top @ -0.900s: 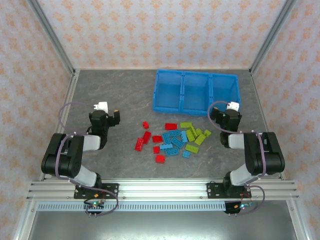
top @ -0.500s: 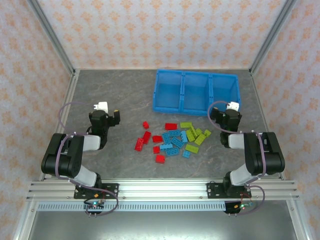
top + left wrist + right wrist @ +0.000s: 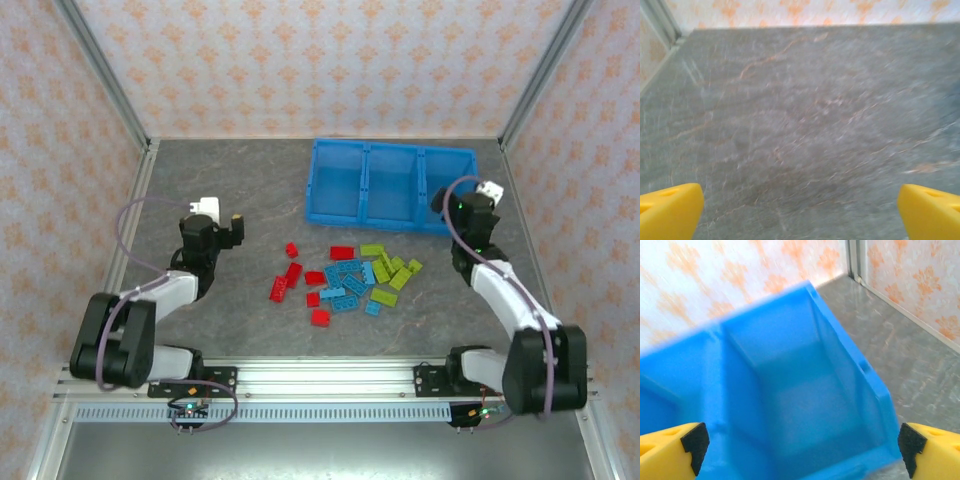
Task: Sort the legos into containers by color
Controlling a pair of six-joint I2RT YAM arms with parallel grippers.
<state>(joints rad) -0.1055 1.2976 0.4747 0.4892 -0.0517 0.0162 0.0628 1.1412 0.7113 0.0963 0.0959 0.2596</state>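
Here we see the legos [image 3: 345,278] scattered on the counter [image 3: 230,180], nearer than the containers [image 3: 392,150]; reds [image 3: 291,274] lie right of the left gripper [image 3: 800,212], greens [image 3: 396,273] near-left of the right gripper [image 3: 800,447], both spread wide, empty.

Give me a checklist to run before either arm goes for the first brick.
1. Left gripper open and empty: ok.
2. Right gripper open and empty: ok.
3. All three compartments of the blue tray bare, ready to receive: ok.
4. Legos lying on the table between the arms: ok.
5. Bricks spaced for a clean single pick: not ok, the blue and green ones crowd together.
6. Right gripper aimed at the legos: not ok, it faces the tray.
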